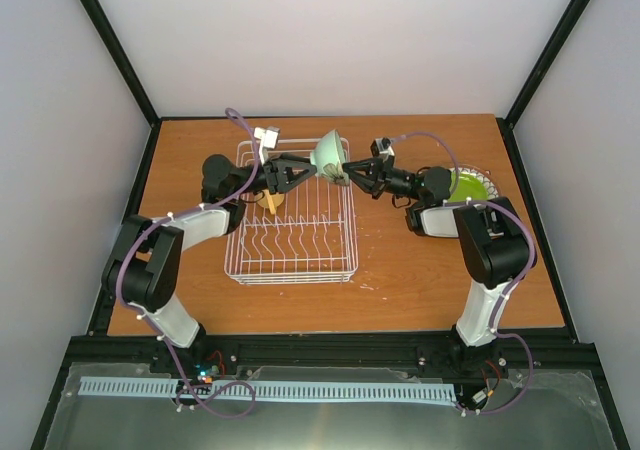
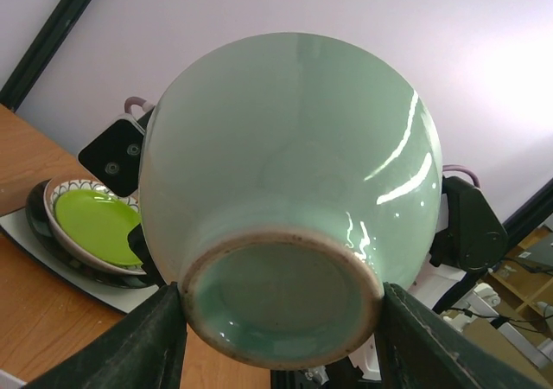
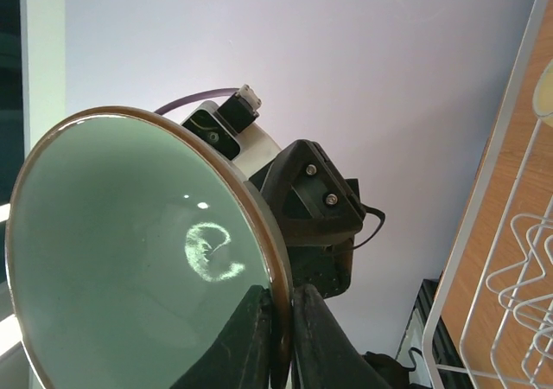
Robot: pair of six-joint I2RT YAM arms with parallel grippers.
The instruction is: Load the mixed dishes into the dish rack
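The pale mint bowl hangs tilted in the air over the back right corner of the white wire dish rack. My left gripper is shut on the bowl's foot ring, a finger touching it on each side. My right gripper is shut on the bowl's brown rim, one finger inside and one outside. The yellow cup lies in the rack's back left part. The lime-green plate tops a stack at the right, seen in the left wrist view on the petal-patterned plate, the dark-rimmed plate and the square white plate.
The rack stands left of centre on the wooden table; its wires show in the right wrist view. The plate stack lies under my right arm's forearm. Black frame posts and pale walls close in the table on three sides.
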